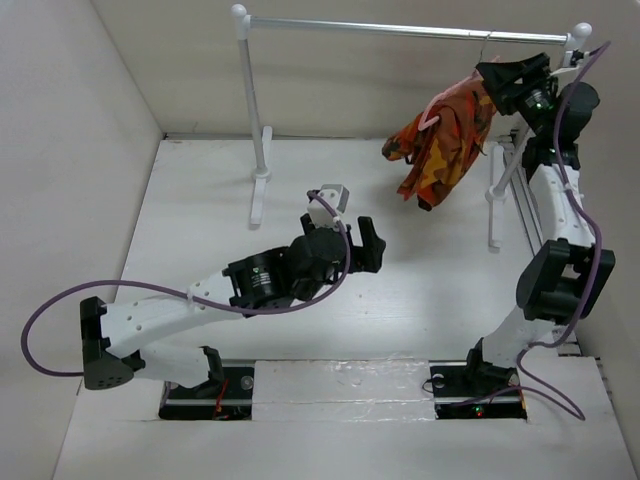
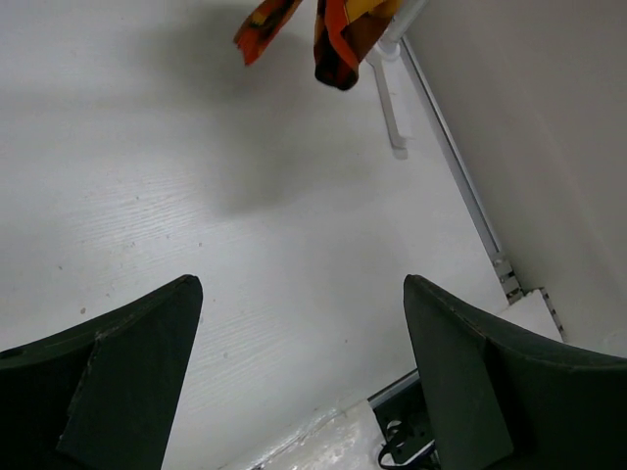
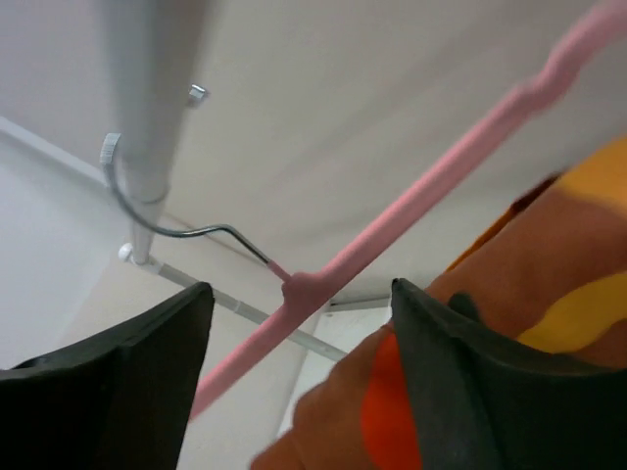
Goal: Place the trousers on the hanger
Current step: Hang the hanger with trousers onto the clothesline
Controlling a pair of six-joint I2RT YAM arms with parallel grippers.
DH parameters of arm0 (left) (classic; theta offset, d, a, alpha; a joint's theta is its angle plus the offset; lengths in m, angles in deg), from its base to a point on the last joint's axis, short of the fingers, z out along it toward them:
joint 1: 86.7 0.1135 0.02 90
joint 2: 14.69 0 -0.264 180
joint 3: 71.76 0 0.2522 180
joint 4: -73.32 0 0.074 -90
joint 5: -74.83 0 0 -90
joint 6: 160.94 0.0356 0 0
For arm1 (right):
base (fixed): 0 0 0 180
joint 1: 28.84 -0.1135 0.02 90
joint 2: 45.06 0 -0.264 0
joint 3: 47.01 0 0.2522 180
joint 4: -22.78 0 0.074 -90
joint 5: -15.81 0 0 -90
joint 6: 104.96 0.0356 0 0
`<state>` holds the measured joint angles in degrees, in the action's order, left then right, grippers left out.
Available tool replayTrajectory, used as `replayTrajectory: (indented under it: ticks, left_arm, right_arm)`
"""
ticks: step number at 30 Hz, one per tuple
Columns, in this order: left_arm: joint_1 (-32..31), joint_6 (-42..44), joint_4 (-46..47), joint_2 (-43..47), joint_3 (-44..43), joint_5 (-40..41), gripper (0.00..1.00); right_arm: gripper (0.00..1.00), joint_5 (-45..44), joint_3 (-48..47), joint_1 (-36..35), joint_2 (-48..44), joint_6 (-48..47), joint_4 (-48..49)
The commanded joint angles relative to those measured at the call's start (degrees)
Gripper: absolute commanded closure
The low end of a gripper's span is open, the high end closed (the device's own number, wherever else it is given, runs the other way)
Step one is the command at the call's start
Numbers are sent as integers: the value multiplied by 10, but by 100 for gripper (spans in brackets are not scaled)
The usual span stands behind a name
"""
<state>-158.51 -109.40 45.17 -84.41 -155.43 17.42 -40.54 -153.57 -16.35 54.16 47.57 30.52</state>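
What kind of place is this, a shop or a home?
Probably a robot test bench: plain white walls box in the table, a left arm and right arm are bolted to it, and one small rack holds trousers.

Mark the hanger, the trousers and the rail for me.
Hanger (image 3: 421, 186): right wrist view, on its pink arm.
Trousers (image 1: 445, 140): top view, on the hanging orange cloth.
Rail (image 1: 400, 30): top view, on its bare middle stretch.
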Motion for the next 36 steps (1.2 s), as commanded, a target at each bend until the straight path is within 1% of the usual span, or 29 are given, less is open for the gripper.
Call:
replayTrajectory:
  ticks: [1, 2, 3, 4, 5, 6, 7, 8, 9, 10, 11, 12, 13, 14, 15, 17, 18, 20, 23, 25, 26, 27, 28, 29, 30, 32, 36]
  left_arm:
    - [36, 30, 25, 0, -44, -28, 20]
    - [51, 33, 33, -1, -44, -47, 18]
    - [68, 32, 38, -3, -44, -89, 18]
    - [105, 30, 47, -4, -46, -110, 17]
    - [122, 29, 51, -6, -49, -132, 16]
    - [137, 31, 53, -13, -59, -157, 15]
    - [158, 34, 45, -18, -71, -164, 14]
    - [166, 37, 39, -23, -81, -166, 14]
    - [174, 46, 31, -32, -105, -164, 13]
    - [182, 50, 18, -36, -114, -164, 11]
    - [202, 51, 13, -38, -121, -168, 11]
    - [227, 46, 9, -39, -125, -193, 8]
    - [241, 46, 9, -39, -125, -193, 8]
    - [256, 41, 10, -36, -120, -219, 8]
    - [271, 36, 16, -32, -115, -238, 8]
    - [304, 30, 20, -20, -96, -275, 6]
    - [314, 28, 26, -15, -88, -285, 6]
    - [337, 28, 26, 2, -71, -303, 5]
    - [342, 36, 11, 25, -51, -296, 4]
    - [347, 44, -7, 35, -43, -284, 4]
    - [347, 44, -14, 46, -32, -273, 4]
    - [347, 46, -23, 54, -26, -268, 4]
    - [347, 48, -26, 60, -18, -265, 4]
    - [347, 48, -29, 75, -2, -260, 4]
    - [347, 49, -34, 81, 5, -259, 4]
    - [347, 47, -41, 105, 27, -252, 4]
    - [347, 49, -35, 121, 60, -266, 5]
  right_arm:
    - [19, 10, 0, 37, -67, -103, -31]
    - [17, 12, -1, 44, -81, -121, -50]
    - [15, 15, -12, 44, -89, -166, -73]
    - [15, 19, -20, 44, -94, -192, -125]
    - [14, 26, -27, 50, -98, -215, -145]
    - [14, 28, -39, 50, -108, -260, -168]
    - [14, 32, -41, 50, -114, -283, -202]
    - [14, 34, -42, 50, -120, -302, -212]
    - [13, 34, -44, 55, -133, -345, -243]
    - [13, 34, -50, 55, -140, -367, -278]
    - [13, 38, -51, 55, -149, -389, -290]
    - [14, 30, -49, 36, -182, -456, -336]
    - [14, 30, -49, 36, -183, -456, -336]
    - [15, 27, -45, 20, -195, -498, -350]
    - [16, 23, -35, 9, -224, -519, -383]
    - [17, -7, -5, -21, -263, -567, -393]
    - [17, -16, 14, -51, -283, -580, -400]
    - [17, -39, 82, -79, -354, -607, -396]
    - [17, -52, 177, -116, -451, -636, -403]
    - [17, -55, 217, -129, -500, -652, -435]
    - [17, -54, 252, -129, -546, -668, -449]
    - [17, -53, 265, -129, -570, -679, -490]
    - [17, -51, 279, -129, -592, -688, -508]
    - [17, -50, 302, -129, -633, -702, -526]
    - [17, -51, 312, -129, -652, -710, -559]
    - [17, -56, 342, -129, -701, -721, -595]
    - [17, -70, 370, -129, -736, -721, -624]
